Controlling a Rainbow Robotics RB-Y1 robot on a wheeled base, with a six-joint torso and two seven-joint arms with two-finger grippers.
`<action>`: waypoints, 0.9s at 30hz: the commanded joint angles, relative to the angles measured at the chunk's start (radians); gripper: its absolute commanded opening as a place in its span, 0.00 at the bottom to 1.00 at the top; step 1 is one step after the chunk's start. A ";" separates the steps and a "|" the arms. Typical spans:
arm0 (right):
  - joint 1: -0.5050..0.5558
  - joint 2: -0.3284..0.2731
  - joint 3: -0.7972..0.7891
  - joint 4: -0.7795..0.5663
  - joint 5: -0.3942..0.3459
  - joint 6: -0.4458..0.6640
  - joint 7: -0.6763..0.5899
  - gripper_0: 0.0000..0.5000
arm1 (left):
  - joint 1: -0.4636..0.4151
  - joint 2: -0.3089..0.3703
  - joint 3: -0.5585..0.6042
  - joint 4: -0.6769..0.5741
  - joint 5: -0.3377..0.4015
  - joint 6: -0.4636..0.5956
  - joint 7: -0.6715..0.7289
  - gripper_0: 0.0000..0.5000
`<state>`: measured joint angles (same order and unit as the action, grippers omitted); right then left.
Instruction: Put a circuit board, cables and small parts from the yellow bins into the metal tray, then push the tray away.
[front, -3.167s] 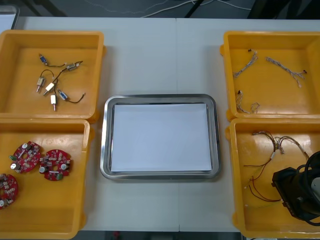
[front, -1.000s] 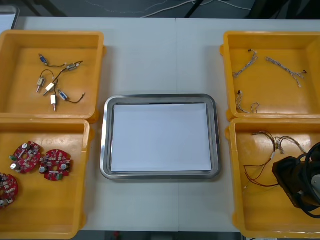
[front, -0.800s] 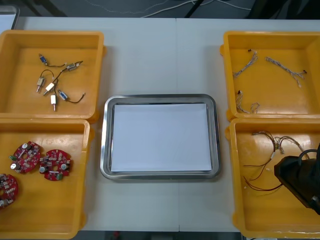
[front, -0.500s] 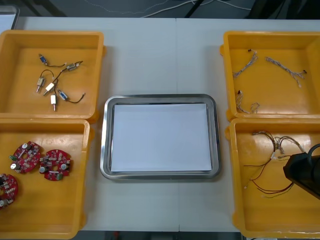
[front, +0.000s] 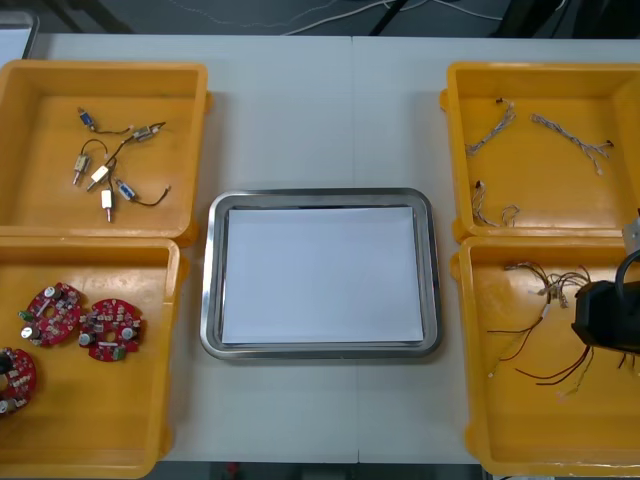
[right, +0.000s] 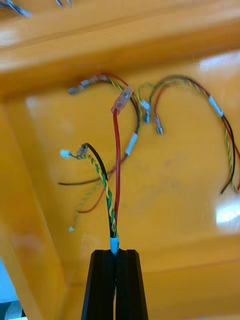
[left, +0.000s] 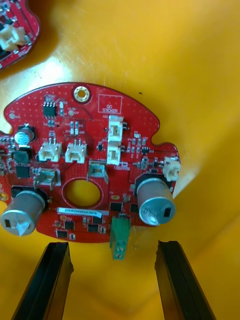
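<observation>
Red and yellow cable (right: 116, 175) — twisted, white-tipped — pinched by right end effector (right: 115, 251); left end effector (left: 112, 244) spread wide over circuit board (left: 85, 150)

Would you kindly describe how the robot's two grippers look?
The right gripper, over the near right bin, and the left gripper, above a circuit board, each have two flat black fingers with squared tips. The right one's body is a black block with a looping black cable.
</observation>
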<state>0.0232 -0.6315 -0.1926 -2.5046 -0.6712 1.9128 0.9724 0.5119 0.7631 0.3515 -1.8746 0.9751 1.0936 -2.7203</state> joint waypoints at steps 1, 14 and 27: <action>-0.086 -0.037 -0.025 -0.034 -0.016 0.007 0.104 0.00 | -0.004 -0.025 -0.032 0.017 -0.012 -0.018 0.015 1.00; -0.167 -0.082 -0.025 0.000 -0.087 0.007 0.315 0.00 | -0.012 -0.041 -0.040 0.018 -0.024 -0.018 0.015 0.21; -0.255 -0.112 -0.025 0.090 -0.182 0.007 0.471 0.00 | -0.024 -0.041 -0.026 0.018 0.014 -0.015 0.015 0.00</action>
<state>-0.1814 -0.7064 -0.1927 -2.4329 -0.8301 1.9162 1.3736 0.5090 0.7455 0.3273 -1.8617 0.9658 1.0848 -2.7203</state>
